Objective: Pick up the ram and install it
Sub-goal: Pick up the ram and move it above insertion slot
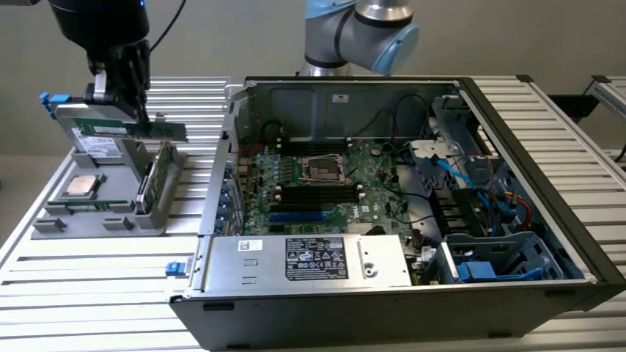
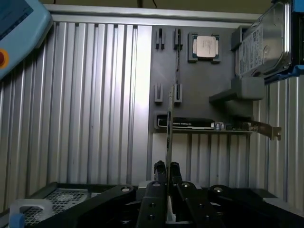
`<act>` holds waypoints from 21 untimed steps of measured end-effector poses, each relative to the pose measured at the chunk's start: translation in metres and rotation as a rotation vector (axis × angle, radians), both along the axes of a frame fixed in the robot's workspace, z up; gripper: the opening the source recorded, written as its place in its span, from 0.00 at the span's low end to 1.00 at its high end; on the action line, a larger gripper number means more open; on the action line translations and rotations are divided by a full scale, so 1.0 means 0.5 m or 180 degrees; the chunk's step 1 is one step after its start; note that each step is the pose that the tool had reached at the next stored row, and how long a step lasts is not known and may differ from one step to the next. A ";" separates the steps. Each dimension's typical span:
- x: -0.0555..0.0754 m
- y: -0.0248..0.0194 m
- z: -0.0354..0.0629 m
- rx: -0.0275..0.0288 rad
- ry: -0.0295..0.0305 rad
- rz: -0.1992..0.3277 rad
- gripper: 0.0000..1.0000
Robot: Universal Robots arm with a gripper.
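Tray (image 2: 199, 85): holds chip (image 2: 205, 46), drive (image 2: 263, 40), card (image 2: 209, 125). Gripper (image 2: 167, 167) above it, pinching ram (image 1: 166, 133). Open case (image 1: 391, 315) with board (image 1: 333, 187) beside tray, on the exterior view's right.

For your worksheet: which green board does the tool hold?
The ram, the narrow stick clamped in the tool; the wider bracketed card sits in the holder.

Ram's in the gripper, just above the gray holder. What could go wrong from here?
1. The gripper pinches the ram by one thin edge, most of it sticking out; it may tilt or slip.
2. The ram hangs close over the holder and its upright card; a sideways move might snag.
3. The case wall stands between ram and motherboard; a low path could hit it.
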State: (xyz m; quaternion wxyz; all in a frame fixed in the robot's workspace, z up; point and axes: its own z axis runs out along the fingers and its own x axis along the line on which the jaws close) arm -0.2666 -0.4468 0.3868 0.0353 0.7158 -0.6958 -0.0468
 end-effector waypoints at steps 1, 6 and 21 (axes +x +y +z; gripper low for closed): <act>0.009 0.0000 0.000 0.0001 0.0000 0.0001 0.14; 0.055 0.0000 0.001 0.0007 0.0000 0.0007 0.14; 0.191 0.0000 0.001 0.0016 0.0000 0.0029 0.14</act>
